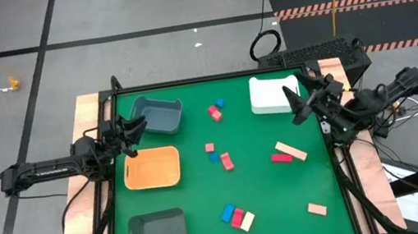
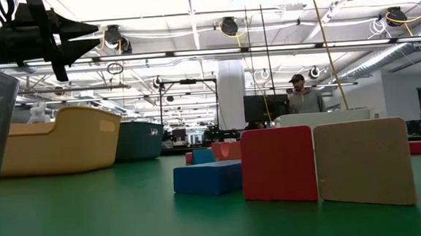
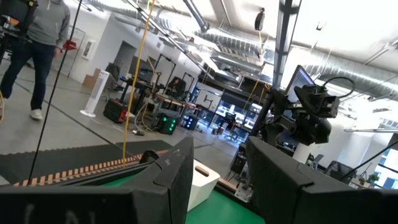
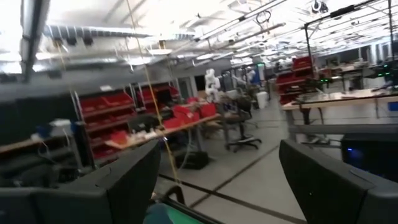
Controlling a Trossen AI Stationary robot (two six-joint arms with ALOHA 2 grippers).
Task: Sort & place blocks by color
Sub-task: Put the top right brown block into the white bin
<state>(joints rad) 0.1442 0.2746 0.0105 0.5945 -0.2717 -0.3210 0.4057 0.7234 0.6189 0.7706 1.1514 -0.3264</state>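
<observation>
At the table's left edge, the left claw (image 1: 135,133) hangs with its fingers spread and nothing between them, between the grey tray (image 1: 156,115) and the orange tray (image 1: 152,169); across the green mat (image 1: 263,200) the right claw (image 1: 300,102) is likewise parted and empty, just beside the white tray (image 1: 273,95). Only the overhead camera lays out all the blocks: two red blocks and a blue one (image 1: 216,109) near the far edge, a small pink, blue and red cluster (image 1: 218,157) mid-mat, a red bar touching a tan bar (image 1: 287,153), a lone tan block (image 1: 317,210), and a blue, red and cream trio (image 1: 237,216) near the front. The level camera instead shows that trio close up as flat-faced, matt cuboids: blue block (image 2: 208,178) lying low, red block (image 2: 278,163) and cream block (image 2: 362,161) standing side by side. Each wrist camera looks past its own dark, angular fingers (image 3: 168,180) into the workshop; the left one shows a person (image 3: 38,43).
</observation>
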